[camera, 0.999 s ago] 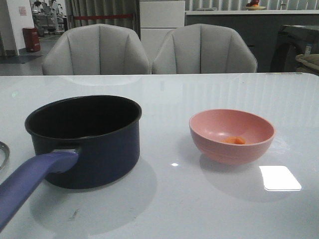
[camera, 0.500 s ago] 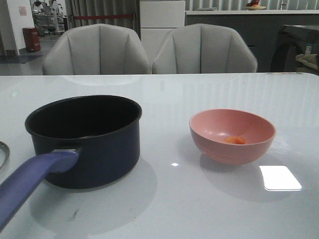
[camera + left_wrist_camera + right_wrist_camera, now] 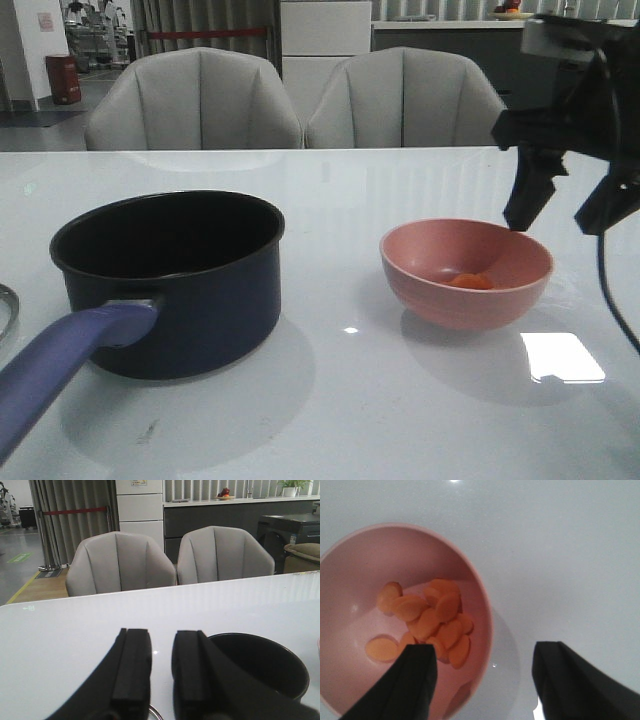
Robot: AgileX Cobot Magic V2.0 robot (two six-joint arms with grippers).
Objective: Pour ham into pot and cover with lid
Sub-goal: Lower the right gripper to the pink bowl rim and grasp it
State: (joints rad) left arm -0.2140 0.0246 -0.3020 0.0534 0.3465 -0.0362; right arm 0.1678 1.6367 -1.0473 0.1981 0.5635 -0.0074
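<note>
Two grippers showed. Nearest, the left gripper (image 3: 161,665) hung with its jaws a narrow gap apart, holding nothing, just short of the pot (image 3: 170,280). That pot stood at the tabletop's (image 3: 400,400) 9 o'clock, its handle (image 3: 60,365) running toward 7, with the lid's (image 3: 6,310) rim just beside it at the left edge. Bare tabletop lay between the pot and the pink bowl (image 3: 466,272) at 3 o'clock. Ham (image 3: 427,622) lay heaped inside the bowl. Farther back, the right gripper (image 3: 565,210) hovered wide open and empty, its jaws straddling the bowl's right rim without touching. Chairs (image 3: 295,100) stood beyond the far edge.
</note>
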